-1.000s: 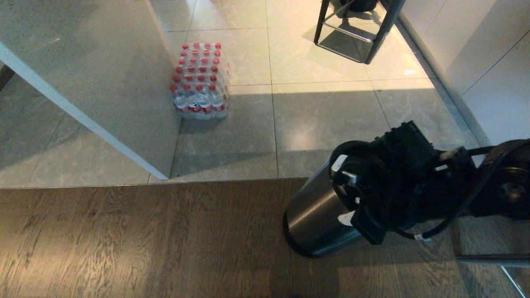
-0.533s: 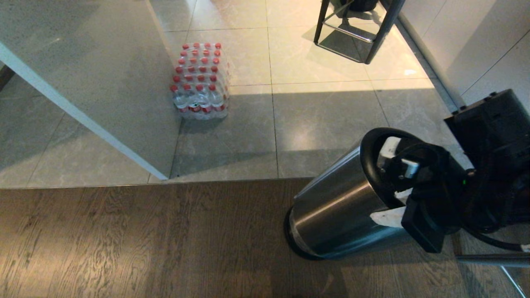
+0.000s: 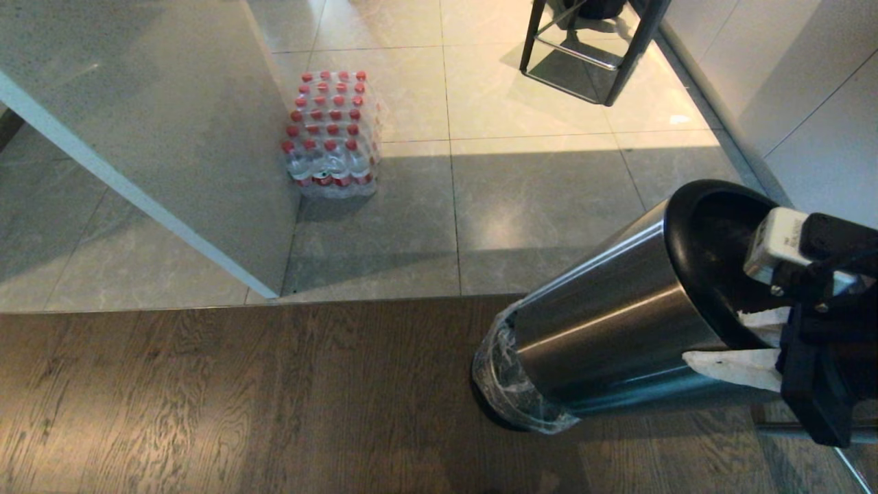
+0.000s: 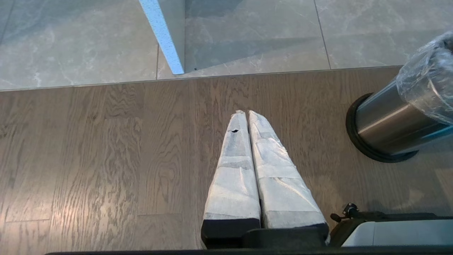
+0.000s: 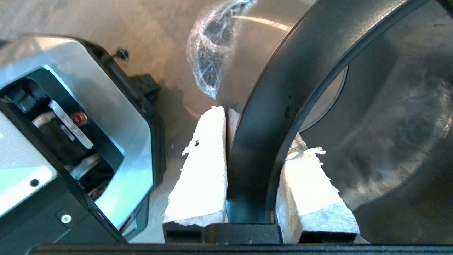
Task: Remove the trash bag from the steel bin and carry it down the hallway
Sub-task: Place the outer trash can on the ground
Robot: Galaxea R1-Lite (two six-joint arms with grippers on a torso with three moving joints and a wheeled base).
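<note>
The steel bin (image 3: 603, 336) stands at the right on the wood floor, its shiny outer cylinder lifted and tilted toward me. My right gripper (image 3: 744, 341) is shut on the bin's black rim (image 5: 258, 134), one white-wrapped finger (image 5: 201, 170) outside and the other inside. The trash bag (image 3: 511, 384), clear crinkled plastic, bulges out below the raised cylinder above the black base, and also shows as plastic (image 4: 428, 85) (image 5: 208, 56) over steel. My left gripper (image 4: 246, 112) hangs shut and empty over the wood floor, left of the bin (image 4: 385, 131).
A shrink-wrapped pack of red-capped bottles (image 3: 333, 134) sits on the grey tile floor (image 3: 535, 199) beside a big grey panel (image 3: 137, 123). Black stool legs (image 3: 590, 48) stand at the back, a white wall (image 3: 809, 103) runs along the right. My own base (image 5: 70, 124) is close by the bin.
My right arm has drawn the steel cylinder up and to the right, closer to the camera. Crinkled plastic has come into view at its lower end. The grip on the rim is unchanged.
</note>
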